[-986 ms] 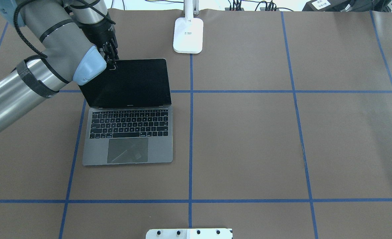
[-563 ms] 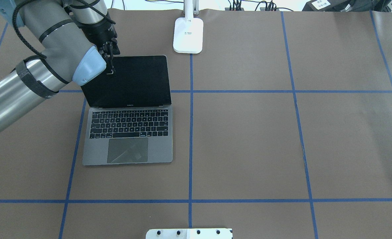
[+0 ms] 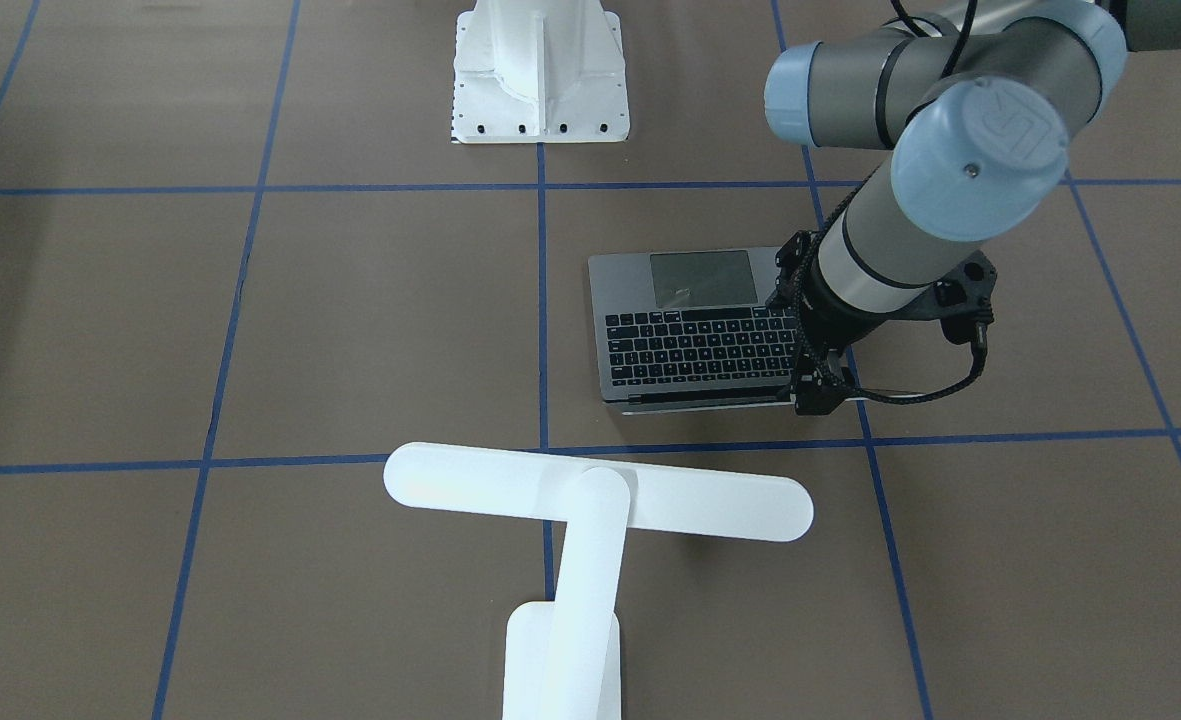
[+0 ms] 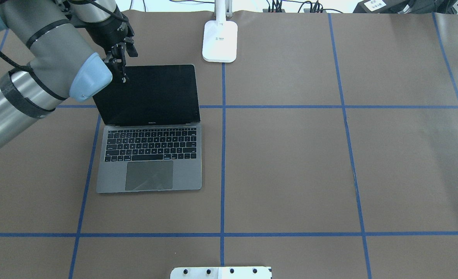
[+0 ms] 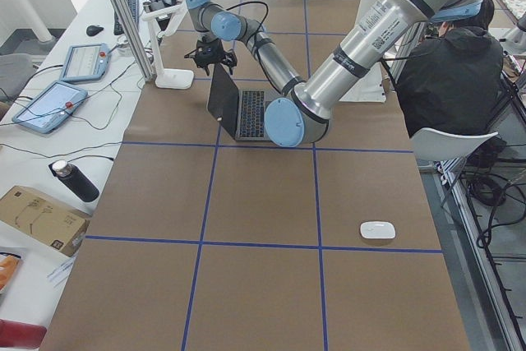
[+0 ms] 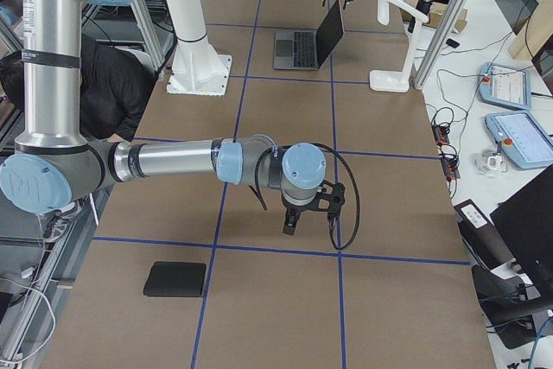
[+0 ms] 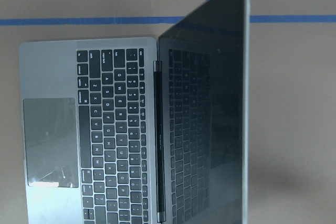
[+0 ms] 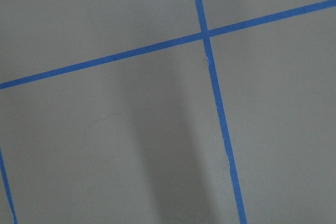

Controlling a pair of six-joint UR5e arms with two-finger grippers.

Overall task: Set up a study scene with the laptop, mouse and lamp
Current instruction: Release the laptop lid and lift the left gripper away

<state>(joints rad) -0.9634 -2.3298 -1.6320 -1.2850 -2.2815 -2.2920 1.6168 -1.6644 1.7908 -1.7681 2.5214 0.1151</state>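
The left fingers (image 4: 120, 71) stand apart and hold nothing. They hang just above the upper left corner of the screen (image 4: 147, 95) and appear to be clear of its top edge. The laptop (image 4: 151, 155) is therefore directly under these fingers. It is open, with the screen leaning a little back and the keyboard on the robot's side. The laptop step looks finished, so the coming move probably concerns the mouse (image 5: 377, 230).

The relation that matters is the following. The mouse lies well apart from the left fingers, toward the robot's left end of the surface (image 4: 291, 162), and closer to the robot's edge than the fingers are. It is outside the overhead view. From the right fingers (image 6: 290, 227) it is much farther, beyond the laptop, so the left arm is judged to be the nearer one. The long axis of the mouse seems to run across the surface, from the robot's side to the operators' side. Fingers closing along the length of the surface would then take its narrow width.

It cannot be told whether the right fingers are open or closed. The lamp (image 4: 220, 40) stands to the right of the left fingers, near the screen's far corner, and does not touch it.
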